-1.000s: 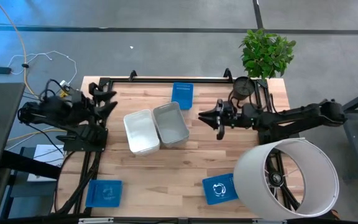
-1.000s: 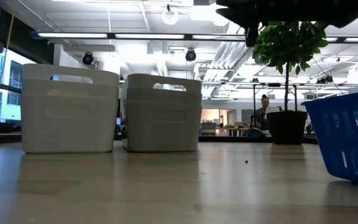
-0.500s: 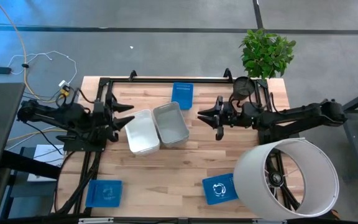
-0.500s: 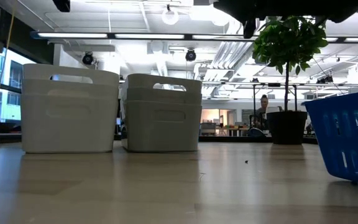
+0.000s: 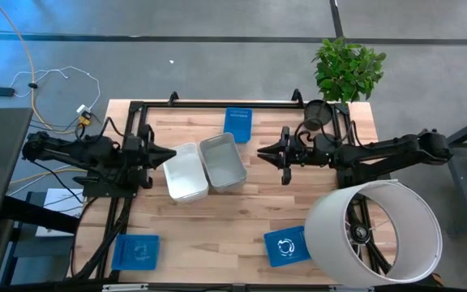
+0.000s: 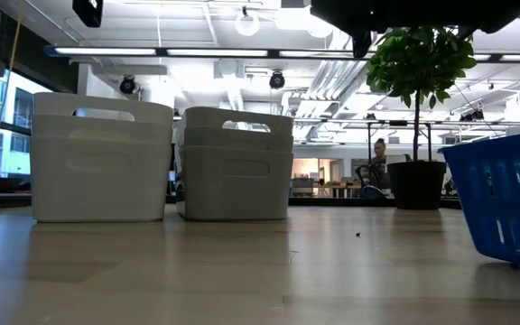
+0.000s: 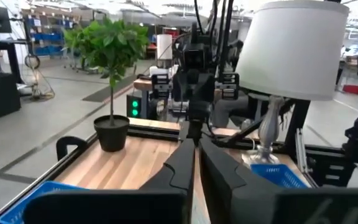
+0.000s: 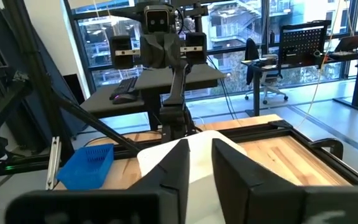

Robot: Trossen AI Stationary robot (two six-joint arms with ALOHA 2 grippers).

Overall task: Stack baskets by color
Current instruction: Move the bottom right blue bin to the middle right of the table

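Observation:
A white basket stack (image 5: 185, 172) (image 6: 102, 158) and a translucent grey basket stack (image 5: 222, 162) (image 6: 237, 164) stand side by side on their bottoms at the table's middle. Blue baskets sit at the far edge (image 5: 237, 123), near left (image 5: 136, 251) and near right (image 5: 286, 246) (image 6: 504, 203). My left gripper (image 5: 169, 154) (image 7: 194, 146) is shut, level, pointing right, held high just left of the white stack. My right gripper (image 5: 262, 152) (image 8: 199, 152) points left from the grey stack's right, high up, with a narrow gap and nothing between its fingers.
A lamp with a big white shade overhangs the table's near right corner. A potted plant (image 5: 347, 69) stands at the far right corner. Black frame rails (image 5: 217, 104) run along the far and left edges. Bare wood lies between the middle baskets and the near edge.
My left gripper has gone down and toward the table's right, up to the white basket stack, tipping to level, and its wide-open fingers have shut on nothing. The baskets have not moved.

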